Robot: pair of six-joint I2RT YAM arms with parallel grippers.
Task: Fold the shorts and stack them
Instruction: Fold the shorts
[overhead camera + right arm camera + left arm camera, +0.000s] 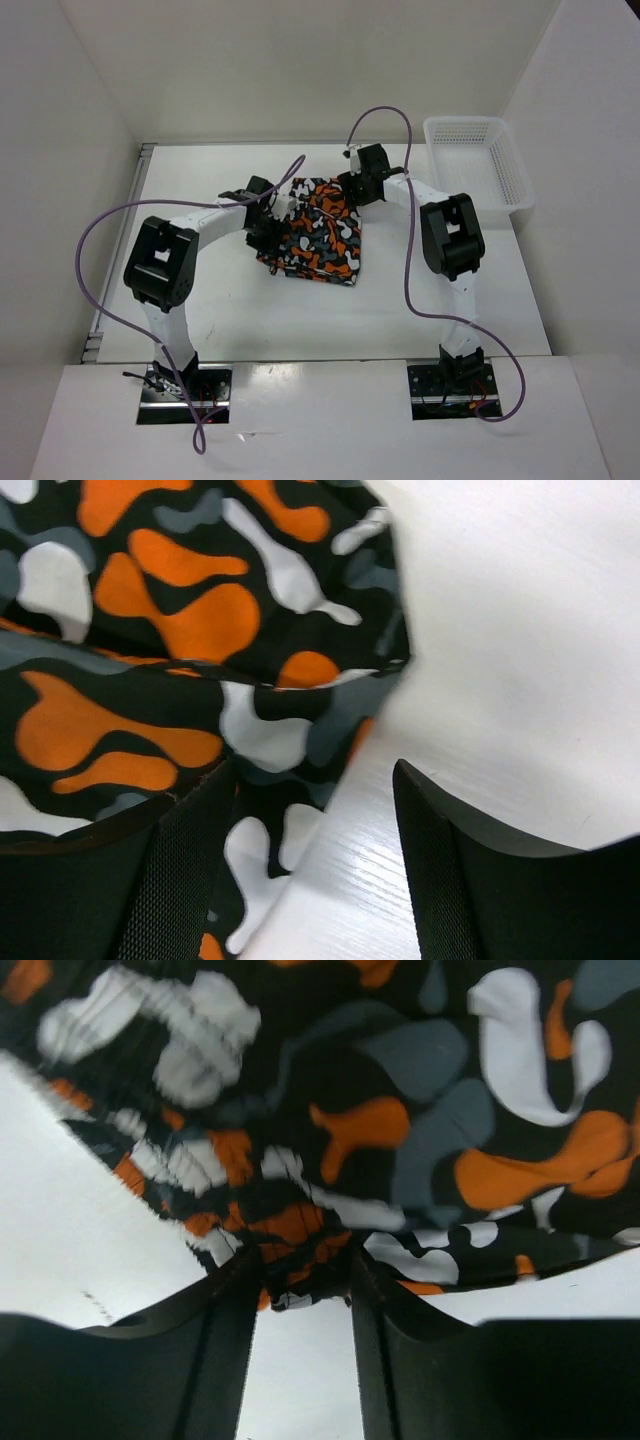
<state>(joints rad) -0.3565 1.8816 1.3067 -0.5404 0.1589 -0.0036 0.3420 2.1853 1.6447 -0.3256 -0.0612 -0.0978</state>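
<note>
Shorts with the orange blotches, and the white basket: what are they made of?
The shorts look like soft, thin cloth with a matte printed face: they crease and fold over themselves. Which fibre, I cannot tell. The basket looks like stiff white plastic: its walls are a moulded mesh of small holes.

Soft thin cloth for the shorts, matt and printed, with small creases and a stitched hem seen close in the right wrist view. Smooth white table, faintly glossy, with a fine wood-like grain up close. White plastic mesh basket, slightly shiny. Black matt plastic on the left gripper and the right gripper, with a finely dotted, rough finger pad. Smooth white arm shells. Purple rubbery cables. Metal-looking base plates, somewhat reflective.
</note>
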